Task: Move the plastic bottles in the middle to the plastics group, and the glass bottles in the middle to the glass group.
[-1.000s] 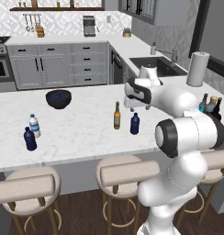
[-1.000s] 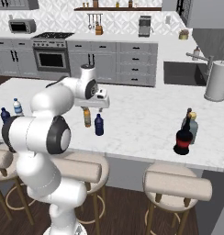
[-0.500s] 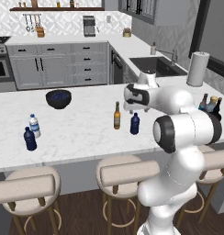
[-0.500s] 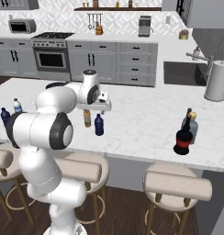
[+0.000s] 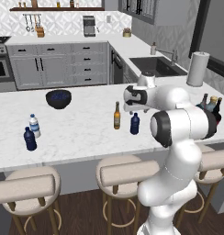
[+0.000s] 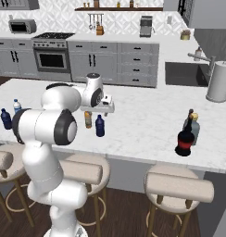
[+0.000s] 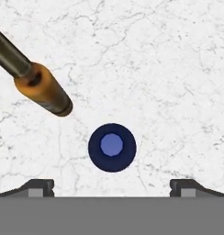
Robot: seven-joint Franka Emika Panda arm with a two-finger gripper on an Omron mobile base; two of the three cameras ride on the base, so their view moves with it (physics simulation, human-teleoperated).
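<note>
Navy-blue bottle (image 7: 112, 147) directly beneath the gripper (image 7: 112, 187), jaws wide apart, empty.

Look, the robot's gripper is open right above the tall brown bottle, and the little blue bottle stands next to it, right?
Not quite. The open gripper is right above the little blue bottle, not the tall brown bottle. The hand view shows the blue cap centred between the gripper's tips, with the brown one off to the side. They do stand next to each other.

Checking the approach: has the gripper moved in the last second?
Yes. In the left base view the gripper has drifted left and down, closer above the navy bottle beside the amber bottle.
</note>
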